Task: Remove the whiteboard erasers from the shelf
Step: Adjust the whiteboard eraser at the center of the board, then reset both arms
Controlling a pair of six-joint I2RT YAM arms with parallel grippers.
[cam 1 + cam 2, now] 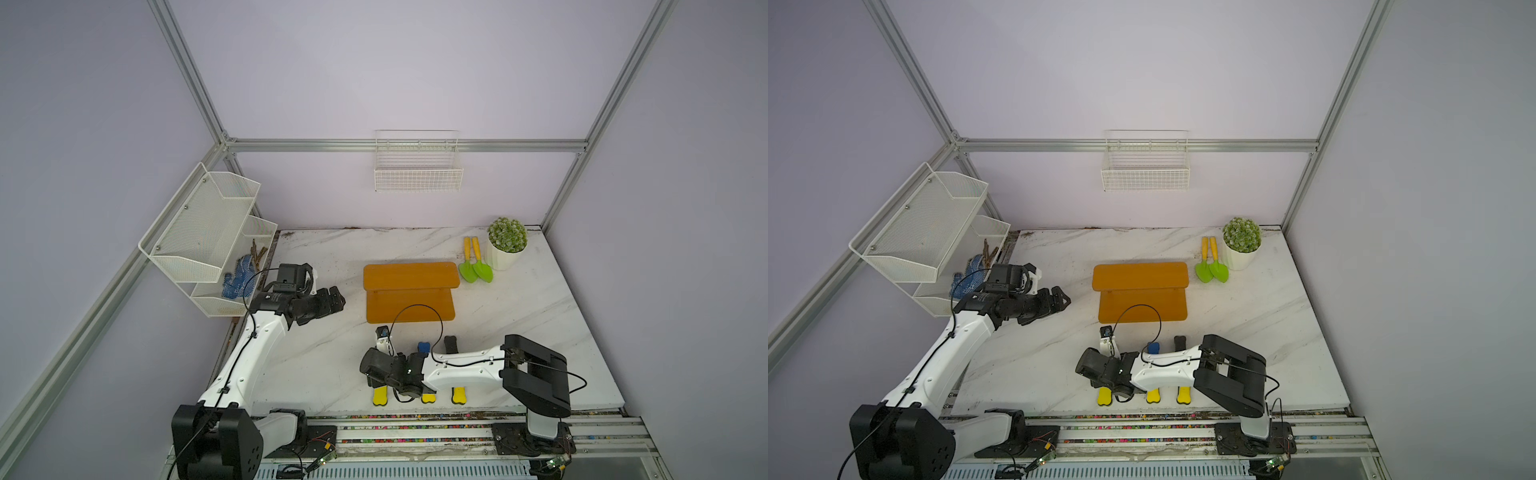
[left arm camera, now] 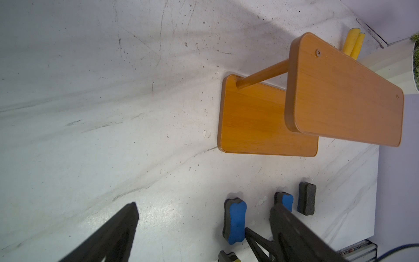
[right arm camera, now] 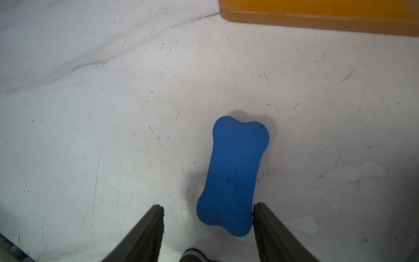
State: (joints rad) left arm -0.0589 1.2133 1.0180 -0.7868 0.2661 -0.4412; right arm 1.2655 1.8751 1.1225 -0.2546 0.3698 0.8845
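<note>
Mesh rack (image 1: 199,232) on the left wall holds blue dotted gloves (image 1: 237,278). The left gripper (image 1: 338,301) hovers above the table (image 1: 316,365), its fingers (image 2: 122,229) spread wide around nothing; a white mark on its arm is too small to read. The shelf (image 1: 409,276) stands mid-table. In front of it, on the table and apart from it, lie three yellow erasers (image 1: 380,395), a blue eraser (image 1: 423,347) and a grey-side-up eraser (image 1: 451,343). The right gripper (image 3: 208,206) straddles a second blue eraser (image 3: 233,172) lying flat, its fingers (image 3: 145,233) spread, one seemingly touching the eraser's edge. Green trowels (image 1: 476,270) and a potted plant (image 1: 507,237) stand far right.
</note>
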